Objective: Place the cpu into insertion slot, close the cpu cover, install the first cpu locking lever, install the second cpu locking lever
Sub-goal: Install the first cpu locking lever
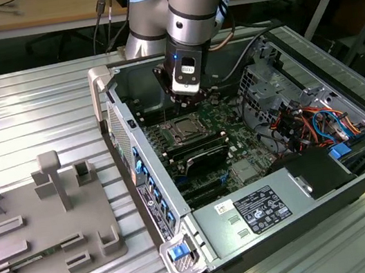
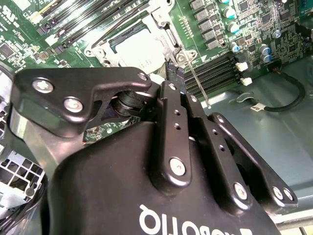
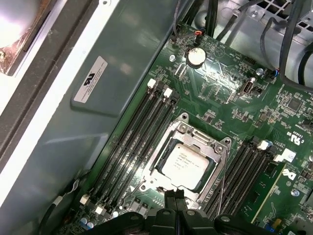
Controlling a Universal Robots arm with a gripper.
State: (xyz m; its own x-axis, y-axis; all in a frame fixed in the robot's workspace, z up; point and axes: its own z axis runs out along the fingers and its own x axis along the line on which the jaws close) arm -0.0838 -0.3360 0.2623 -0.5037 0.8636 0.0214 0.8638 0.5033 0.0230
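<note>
The gripper's black body blocks much of the second wrist view, hiding only the near edge of the insertion slot (image 3: pixel 145 186). In the first wrist view the gripper (image 3: pixel 174 196) is cut off at the frame's edge, so only its tips show. The jaws are together with no gap between them. I cannot tell whether anything thin is pinched there.

The tips sit at the socket's edge, just beside a thin wire locking lever (image 2: pixel 195 81) that slants away from the frame. I cannot tell whether it is latched. In the exterior view the arm hangs over the motherboard inside the open computer case (image 1: pixel 145 185) on the ribbed metal desk (image 1: pixel 24 114), and the tips are too dark to make out.

The cpu (image 3: pixel 183 164) lies flat in the slot, its silver-grey top showing through the square window of the cpu cover (image 3: pixel 159 156). The cover is down around it. Long black memory slots (image 3: pixel 142 132) flank the socket on both sides.
</note>
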